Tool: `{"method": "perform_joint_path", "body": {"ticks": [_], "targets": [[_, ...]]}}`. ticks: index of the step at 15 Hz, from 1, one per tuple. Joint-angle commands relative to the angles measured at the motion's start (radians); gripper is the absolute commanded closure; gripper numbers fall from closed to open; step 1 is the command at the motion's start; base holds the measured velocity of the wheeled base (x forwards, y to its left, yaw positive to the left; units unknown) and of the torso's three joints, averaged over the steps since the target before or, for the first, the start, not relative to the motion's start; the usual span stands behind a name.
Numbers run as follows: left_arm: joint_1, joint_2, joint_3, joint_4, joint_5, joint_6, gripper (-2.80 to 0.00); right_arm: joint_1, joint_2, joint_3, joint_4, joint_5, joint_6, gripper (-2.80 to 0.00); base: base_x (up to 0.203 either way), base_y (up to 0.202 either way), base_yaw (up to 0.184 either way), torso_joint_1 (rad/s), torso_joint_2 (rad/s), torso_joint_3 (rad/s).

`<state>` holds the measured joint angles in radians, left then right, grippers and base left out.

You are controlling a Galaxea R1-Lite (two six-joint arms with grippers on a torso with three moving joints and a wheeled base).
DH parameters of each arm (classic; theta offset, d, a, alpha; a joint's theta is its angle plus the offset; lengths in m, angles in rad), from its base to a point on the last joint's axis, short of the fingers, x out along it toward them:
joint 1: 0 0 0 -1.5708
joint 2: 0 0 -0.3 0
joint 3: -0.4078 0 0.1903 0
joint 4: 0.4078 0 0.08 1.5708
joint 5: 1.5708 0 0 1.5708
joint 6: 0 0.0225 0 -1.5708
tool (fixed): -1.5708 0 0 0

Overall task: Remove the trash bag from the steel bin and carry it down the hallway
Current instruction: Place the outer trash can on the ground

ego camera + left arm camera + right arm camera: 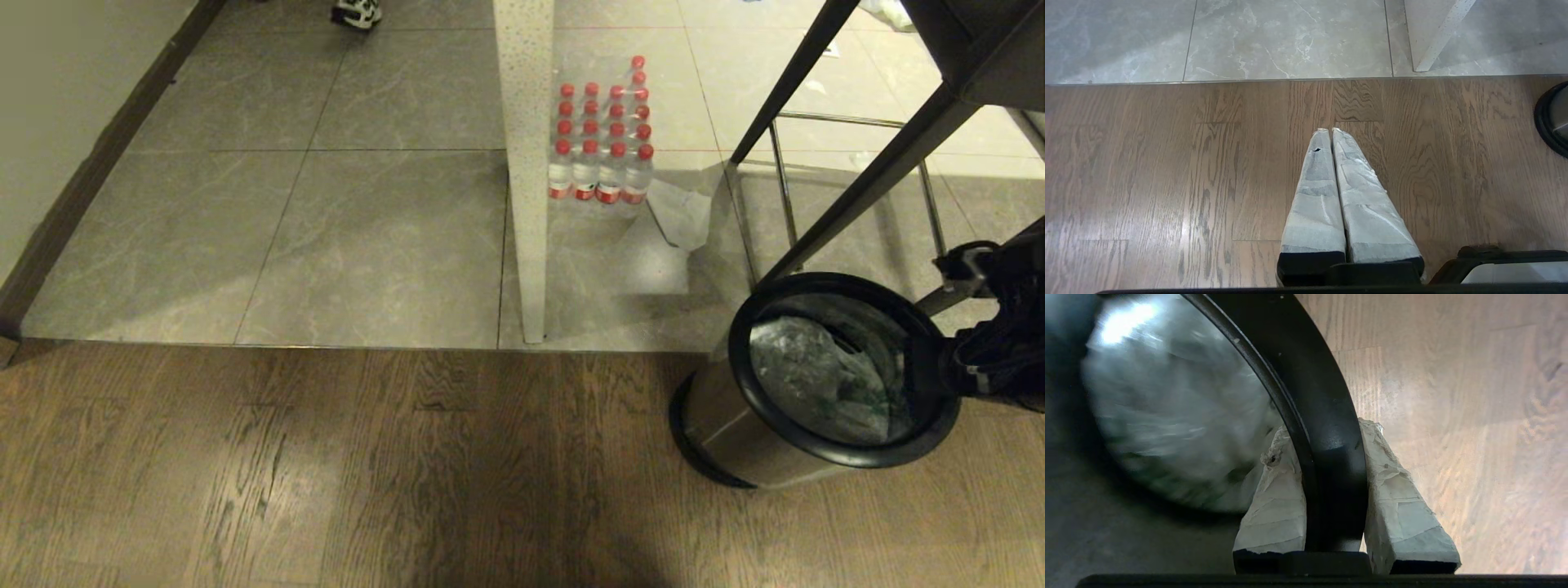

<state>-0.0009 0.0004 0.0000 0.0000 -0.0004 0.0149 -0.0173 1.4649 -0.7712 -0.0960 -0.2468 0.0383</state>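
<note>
Right now my right gripper pinches the bin by its black rim; the bag sits inside. My left gripper hangs pressed together beside the bin. Next I must grab the bag.

R gripper clamped; L gripper closed.
</note>
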Motion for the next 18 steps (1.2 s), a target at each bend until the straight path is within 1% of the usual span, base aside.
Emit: {"method": "perform_joint_path", "body": {"ticks": [1,3,6,12,14,18], "targets": [[-0.001,0.000,0.000,0.000,0.000,0.000,0.00,-0.001,-0.105,-0.025,0.070,0.000,0.001,0.00,0.000,0.000,0.000,0.000,0.00,0.000],[-0.001,0.000,0.000,0.000,0.000,0.000,0.00,-0.001,-0.174,-0.039,0.144,0.000,0.001,0.00,0.000,0.000,0.000,0.000,0.00,0.000],[-0.001,0.000,0.000,0.002,0.000,0.000,0.00,-0.001,-0.247,-0.070,0.217,0.000,0.000,0.00,0.000,0.000,0.000,0.000,0.00,0.000],[-0.001,0.000,0.000,0.000,0.000,0.000,0.00,-0.006,-0.345,-0.211,0.461,-0.014,0.001,0.00,0.000,0.000,0.000,0.000,0.00,0.000],[-0.001,0.000,0.000,0.001,0.000,0.000,0.00,-0.010,-0.368,-0.256,0.517,-0.034,0.002,0.00,0.000,0.000,0.000,0.000,0.00,0.000],[-0.001,0.000,0.000,0.000,0.000,0.000,0.00,-0.012,-0.433,-0.378,0.735,-0.047,0.012,0.00,0.000,0.000,0.000,0.000,0.00,0.000]]}}
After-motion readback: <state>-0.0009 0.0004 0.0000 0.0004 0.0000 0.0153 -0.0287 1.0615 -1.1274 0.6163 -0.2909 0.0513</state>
